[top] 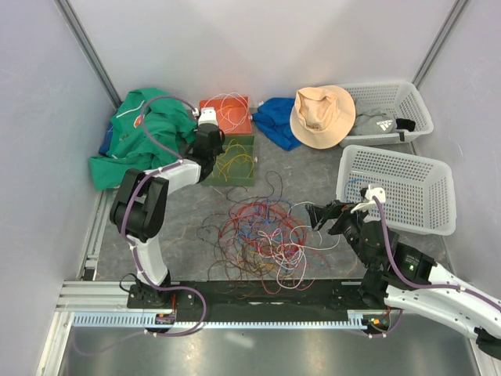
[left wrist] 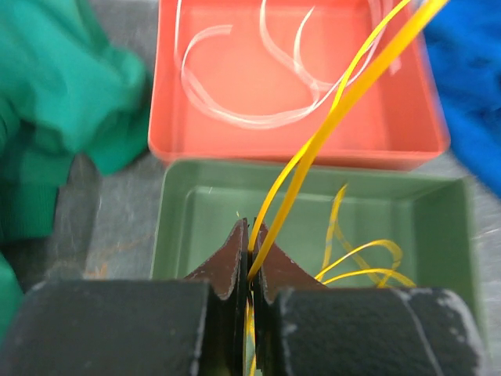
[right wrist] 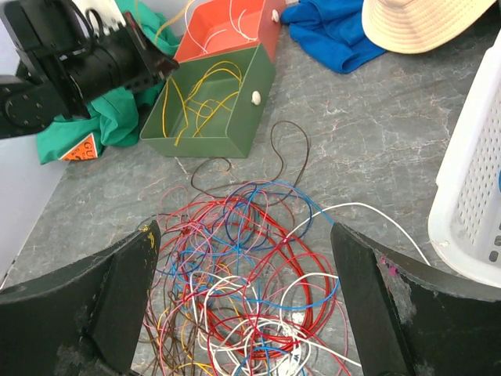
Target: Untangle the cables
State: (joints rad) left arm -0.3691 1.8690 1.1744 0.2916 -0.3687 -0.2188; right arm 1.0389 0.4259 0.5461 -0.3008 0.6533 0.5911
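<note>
The cables point(top: 262, 239) lie in a loose tangle of red, blue, white, pink, brown and yellow strands on the grey table between the arms. My right gripper point(top: 319, 213) hovers open above the tangle point(right wrist: 250, 290), its fingers wide apart around it point(right wrist: 244, 229), holding nothing. My left gripper point(top: 209, 142) is over the green tray point(top: 235, 160). In the left wrist view its jaws are shut point(left wrist: 252, 235) on a yellow cable point(left wrist: 344, 98) that runs up and right. More yellow strands point(left wrist: 360, 262) lie in the green tray point(left wrist: 203, 219). White strands point(left wrist: 235, 117) lie in the orange tray point(left wrist: 235, 78).
A green garment point(top: 133, 133) lies left of the trays, a blue cloth point(top: 278, 117) and a tan hat point(top: 322, 115) to their right. Two white baskets point(top: 395, 188) point(top: 387, 110) stand at the right. A brown strand point(right wrist: 282, 149) trails toward the green tray point(right wrist: 203, 145).
</note>
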